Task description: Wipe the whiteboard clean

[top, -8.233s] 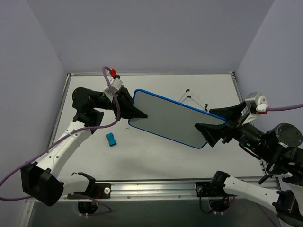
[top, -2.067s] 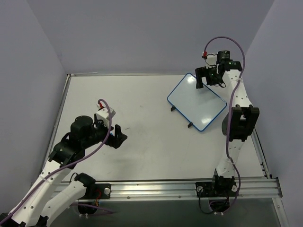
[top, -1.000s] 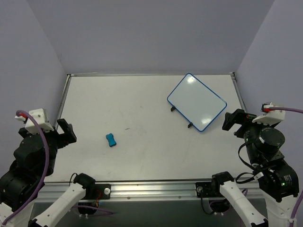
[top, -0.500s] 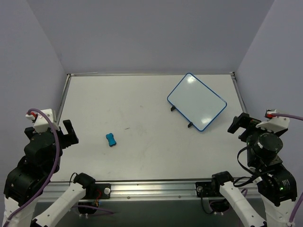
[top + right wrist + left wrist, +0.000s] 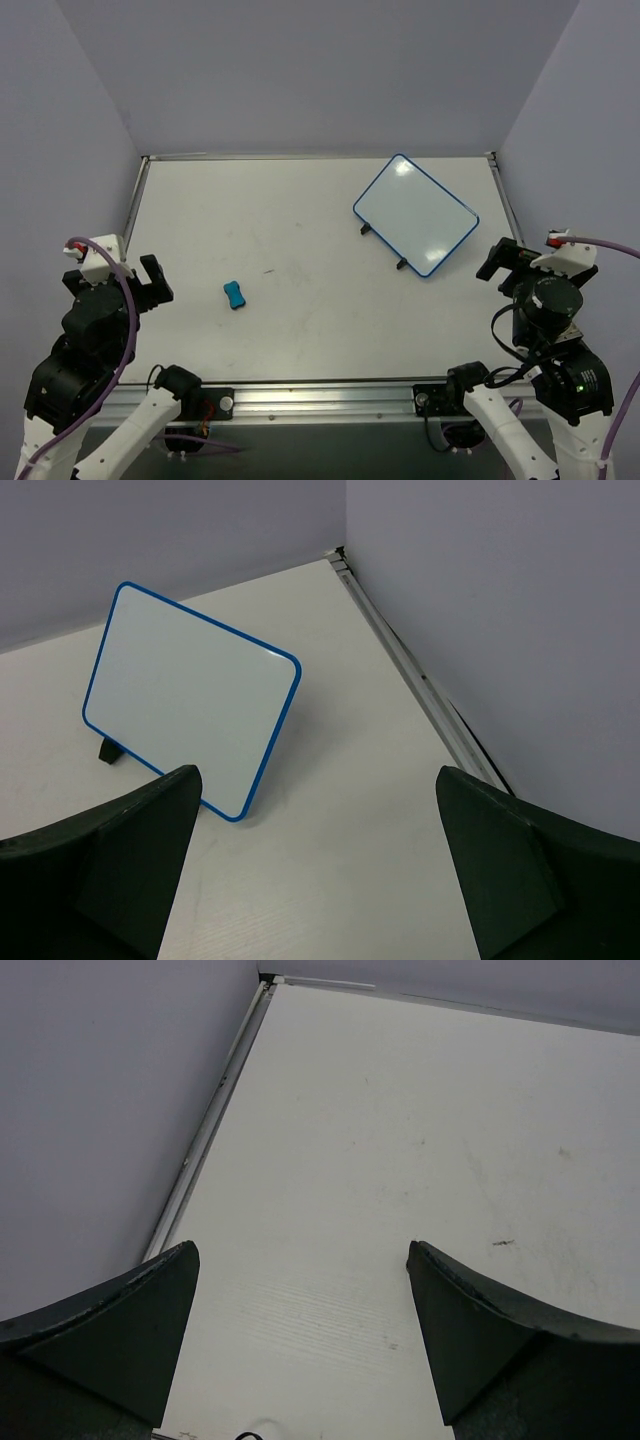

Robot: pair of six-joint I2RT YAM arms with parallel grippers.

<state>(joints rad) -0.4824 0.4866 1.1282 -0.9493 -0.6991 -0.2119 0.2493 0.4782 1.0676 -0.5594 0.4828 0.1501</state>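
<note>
Overhead, the small rectangular whiteboard with a rounded blue rim (image 5: 415,215) stands in the far right part of the white tabletop (image 5: 300,210). It is propped at a tilt on thin black stand feet (image 5: 402,265), and its face shows clean white with no writing. Nothing touches it.

Both arms are folded back at the near corners. The left gripper (image 5: 113,281), a pair of dark wedge-shaped fingers under a white wrist camera housing, hangs over the near left edge of the table with its jaws spread wide and nothing between them. In the left wrist view, only bare table and the metal edge strip (image 5: 205,1130) along the lavender wall show between the fingers of the left gripper (image 5: 300,1260).

The right gripper (image 5: 530,265) sits at the near right edge, well apart from the board, jaws likewise spread wide and holding nothing. From the right wrist, the whiteboard (image 5: 190,715) stands ahead and to the left of the gap of the right gripper (image 5: 318,780), one black foot (image 5: 108,750) visible under its lower edge.

A small blue bone-shaped eraser (image 5: 234,295) lies flat on the table left of centre, nearer the left arm, well apart from the board and from both grippers. A purple cable (image 5: 100,340) loops along the left arm.
</note>
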